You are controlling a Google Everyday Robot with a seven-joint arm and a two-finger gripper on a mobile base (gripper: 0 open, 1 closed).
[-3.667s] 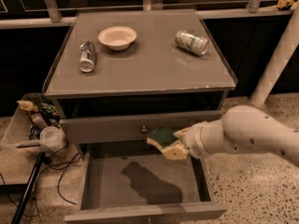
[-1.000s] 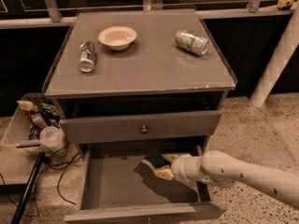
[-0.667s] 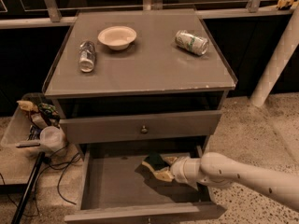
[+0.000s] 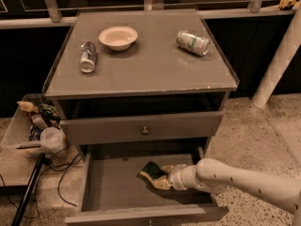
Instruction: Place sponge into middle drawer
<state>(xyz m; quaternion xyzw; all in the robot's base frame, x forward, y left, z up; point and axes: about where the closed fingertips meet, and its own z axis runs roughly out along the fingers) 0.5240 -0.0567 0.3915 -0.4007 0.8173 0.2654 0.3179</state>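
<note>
The sponge (image 4: 151, 172), pale yellow foam with a dark green face turned up, is inside the open middle drawer (image 4: 113, 189), low over its grey floor right of centre. My gripper (image 4: 162, 175) reaches into the drawer from the right at the end of the white arm (image 4: 235, 180) and is shut on the sponge's right end. I cannot tell whether the sponge touches the floor. The grey drawer above (image 4: 141, 128), with a small centre knob, is pushed in.
On the cabinet top lie a white bowl (image 4: 118, 36), a silver can on its side (image 4: 87, 56) and a tipped green can (image 4: 193, 42). A bin of clutter and a cup (image 4: 51, 138) with cables stand left of the cabinet. A white post (image 4: 280, 55) stands at the right.
My gripper has carried the sponge from in front of the upper drawer down into the open middle drawer. Over the last second it has moved a little further down.
</note>
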